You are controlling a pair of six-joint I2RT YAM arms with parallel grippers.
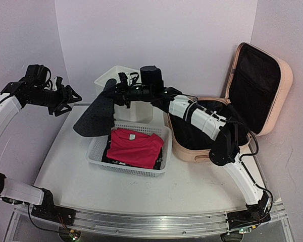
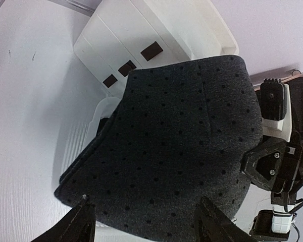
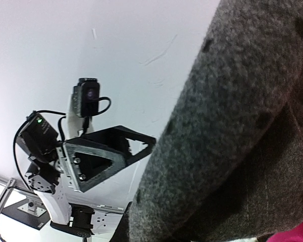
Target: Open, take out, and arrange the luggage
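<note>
Seen from above, the luggage (image 1: 252, 85) stands at the back right of the table, open, with its lid upright against the wall and its black lining showing. The right arm reaches across to the left, and the right gripper (image 1: 112, 92) is clamped on the upper edge of a dark grey dotted garment (image 1: 96, 120). The garment hangs over the far left corner of a white mesh basket (image 1: 126, 169), which holds a folded red shirt (image 1: 136, 146). A white drawer box (image 1: 107, 78) stands just behind the basket. The left gripper (image 1: 65, 99) is raised at the left, near the cloth but apart from it. In the left wrist view, the left gripper (image 2: 145, 212) has its jaws spread and holds nothing, and the garment (image 2: 177, 151) fills the space ahead. Behind it are the drawer box (image 2: 156, 35) and the right gripper (image 2: 275, 164) at the cloth's right edge. In the right wrist view, the garment (image 3: 232, 126) covers that arm's own fingers, so the pinch cannot be seen. The left gripper (image 3: 101, 156) faces it with its jaws apart, and a sliver of the red shirt (image 3: 299, 233) shows at the bottom corner. The likely risks are that a one-edge hold lets the cloth slip or bunch, that it drapes over the basket rim rather than inside, or that the two grippers collide where they meet. The drawer box crowds the space behind.
</note>
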